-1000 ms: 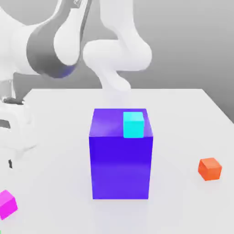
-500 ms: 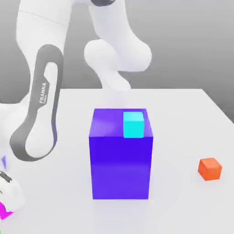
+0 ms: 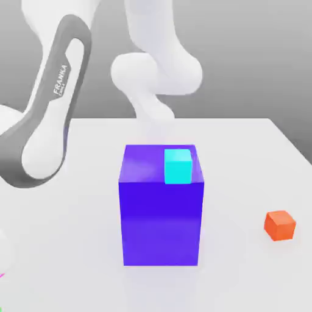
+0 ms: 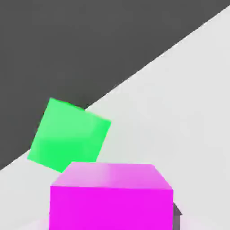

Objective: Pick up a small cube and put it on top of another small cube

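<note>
The small cube is bright magenta and is held very close in the hand view, above the white table. My gripper is around it, with a dark finger pad against its side, so the jaws look shut on it. In the exterior view only a thin magenta sliver of the small cube peeks in at the left edge, below the white hand. A green cube lies tilted just beyond the magenta one, near the table's edge.
A big purple-blue block stands mid-table with a cyan cube on its top, towards the exterior view's right. An orange cube sits on the table at the exterior view's right. The arm's grey-and-white link leans over the left side.
The arm has swung down towards the exterior view's lower left. The hand has lifted away the magenta cube, which lay in plain sight there a second ago. The jaws went from open to shut.
</note>
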